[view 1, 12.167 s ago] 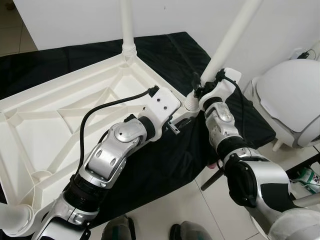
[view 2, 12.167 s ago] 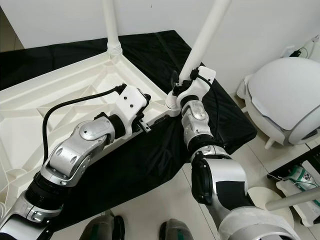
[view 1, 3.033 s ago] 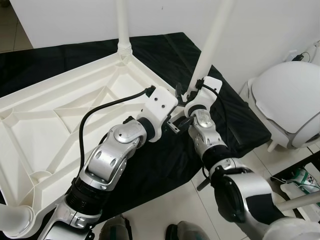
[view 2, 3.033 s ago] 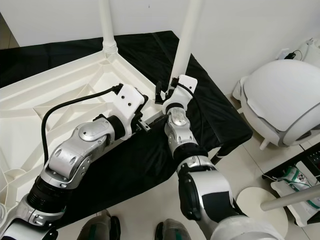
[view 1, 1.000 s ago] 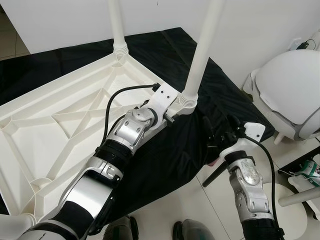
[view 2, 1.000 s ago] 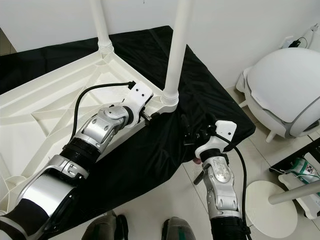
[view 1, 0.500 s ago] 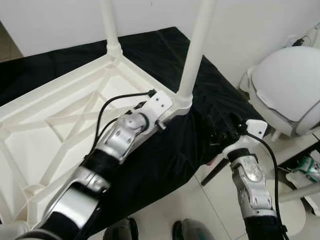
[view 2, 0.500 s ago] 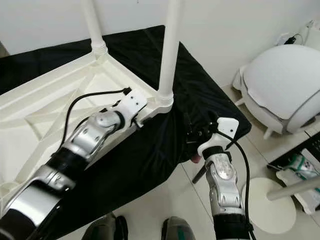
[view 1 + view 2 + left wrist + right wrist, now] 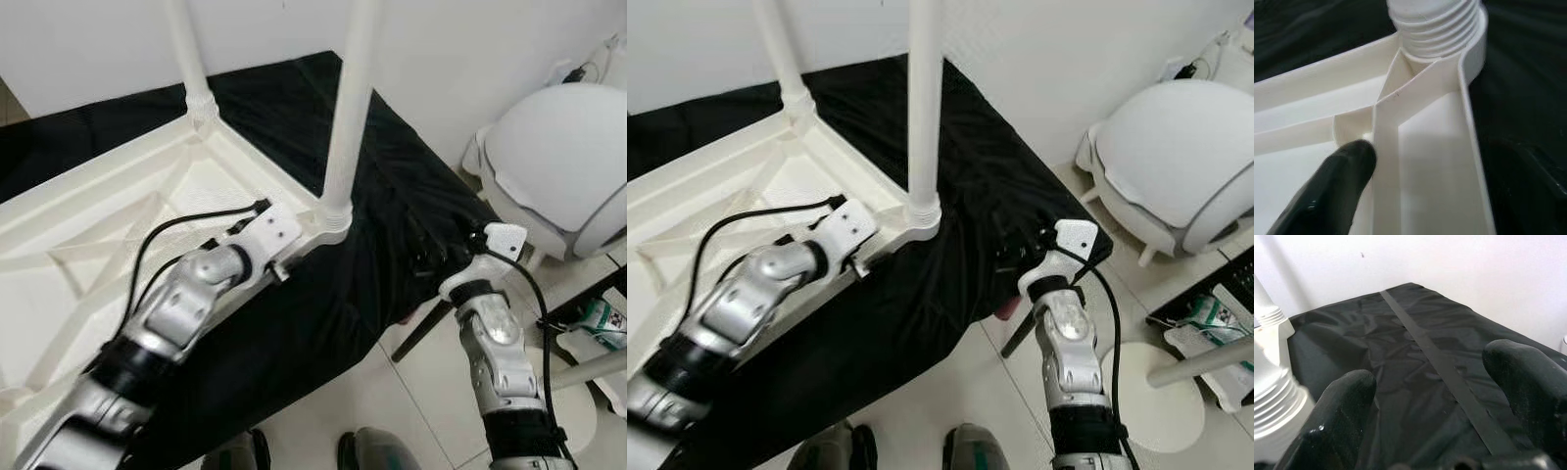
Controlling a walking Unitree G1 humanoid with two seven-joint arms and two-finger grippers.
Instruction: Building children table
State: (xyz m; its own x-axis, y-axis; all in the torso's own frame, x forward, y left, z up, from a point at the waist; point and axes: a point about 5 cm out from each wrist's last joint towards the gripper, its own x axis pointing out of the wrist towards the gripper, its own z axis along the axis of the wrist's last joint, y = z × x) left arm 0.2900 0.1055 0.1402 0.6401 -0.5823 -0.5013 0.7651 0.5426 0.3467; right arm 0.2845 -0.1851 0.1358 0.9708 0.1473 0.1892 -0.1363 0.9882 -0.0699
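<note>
Table top [image 9: 69,211]: white plastic, lying upside down on a black cloth [image 9: 392,211], ribbed underside facing up.

Near leg [image 9: 348,108]: white tube, upright, seated in the threaded corner socket [image 9: 1437,24] at the table top's near right corner.

Far leg [image 9: 186,54]: white tube, upright in the corner socket beyond it.

Left gripper [image 9: 279,257]: at the table top's rim just beside the near leg's socket. One black finger [image 9: 1327,191] rests inside the frame against a rib; the second lies outside the rim over the cloth. Spread wide across the rim wall; whether it pinches the rim, I cannot tell.

Right gripper [image 9: 1440,396]: well apart from the near leg, hovering over the cloth near its right edge. Fingers [image 9: 1339,416] spread wide, holding nothing.

White round chair [image 9: 558,162]: on the tiled floor [image 9: 411,392] to the right of the cloth.
</note>
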